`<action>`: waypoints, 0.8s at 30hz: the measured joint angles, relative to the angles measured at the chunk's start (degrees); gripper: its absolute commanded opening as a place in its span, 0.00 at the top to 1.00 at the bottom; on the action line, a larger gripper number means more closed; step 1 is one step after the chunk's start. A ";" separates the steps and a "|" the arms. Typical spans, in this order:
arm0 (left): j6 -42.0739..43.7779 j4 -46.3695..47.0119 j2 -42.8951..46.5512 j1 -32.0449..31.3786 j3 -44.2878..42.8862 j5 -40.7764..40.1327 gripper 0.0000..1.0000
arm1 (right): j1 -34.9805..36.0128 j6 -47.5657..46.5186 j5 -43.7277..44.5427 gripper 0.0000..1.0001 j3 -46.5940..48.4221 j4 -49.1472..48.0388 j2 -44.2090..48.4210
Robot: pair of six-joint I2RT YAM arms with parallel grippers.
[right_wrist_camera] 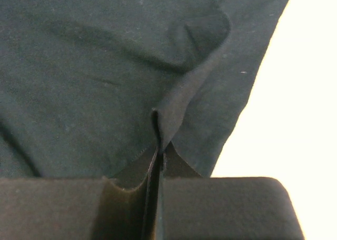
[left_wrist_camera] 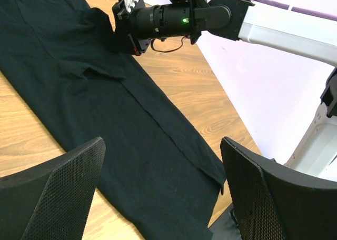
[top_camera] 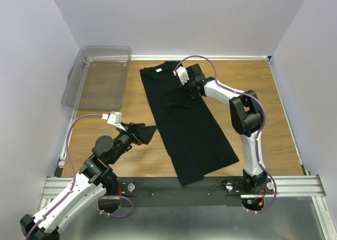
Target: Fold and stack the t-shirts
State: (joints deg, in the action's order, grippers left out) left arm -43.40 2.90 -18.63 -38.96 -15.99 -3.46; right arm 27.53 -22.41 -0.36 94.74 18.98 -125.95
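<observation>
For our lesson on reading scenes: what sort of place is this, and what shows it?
Probably a robotics lab test cell: a left arm and right arm bolted to a metal rail, a wooden table boxed in by plain walls, and one black t-shirt laid out.

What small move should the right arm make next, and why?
Likely lift a little, then fold across: the right gripper is shut on a raised ridge of the plain black cloth t-shirt, which otherwise lies flat.
</observation>
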 measured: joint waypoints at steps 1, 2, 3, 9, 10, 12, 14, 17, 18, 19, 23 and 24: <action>0.00 0.00 0.02 0.00 0.00 0.09 0.02 | 0.24 -0.13 0.61 0.89 -0.11 -0.02 0.28; 0.00 0.00 0.09 0.00 0.00 0.22 0.02 | 0.37 -0.24 1.38 0.89 -0.28 0.00 0.63; 0.00 0.00 0.13 0.00 0.00 0.26 0.02 | 0.59 -0.33 2.03 0.89 -0.52 0.02 1.07; 0.00 0.02 0.33 0.00 0.00 0.31 0.02 | 1.42 -1.66 5.73 0.71 -1.62 -0.11 2.64; 0.00 0.02 0.33 0.00 0.00 0.31 0.02 | 1.46 -1.92 5.92 0.68 -1.79 -0.09 2.67; 0.02 0.04 0.33 0.00 0.02 0.33 0.02 | 1.57 -1.81 5.88 0.65 -2.12 0.00 2.67; 0.00 0.04 0.33 0.00 0.02 0.35 0.02 | 1.68 -1.44 5.68 0.65 -2.19 0.11 2.64; 0.00 0.02 0.42 0.00 0.02 0.37 0.02 | 1.73 -0.52 5.46 0.66 -1.88 0.13 2.58; 0.00 0.00 0.55 0.00 0.02 0.37 0.02 | 1.73 -0.11 5.44 0.66 -1.51 0.35 2.45; 0.00 -0.02 0.76 0.00 0.02 0.37 0.02 | 1.73 0.33 5.44 0.66 -0.87 0.28 2.16; 0.00 -0.04 2.01 0.00 0.02 0.37 0.02 | 1.55 1.77 5.49 0.65 0.72 0.17 2.03; 0.00 -0.02 2.08 0.00 0.02 0.37 0.02 | 1.14 2.56 5.20 0.63 1.16 0.17 2.05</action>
State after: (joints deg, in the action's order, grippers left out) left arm -43.40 2.87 -16.56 -38.96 -15.97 -3.09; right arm 28.67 -19.86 4.84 95.90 19.16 -123.90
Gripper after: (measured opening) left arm 0.980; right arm 0.340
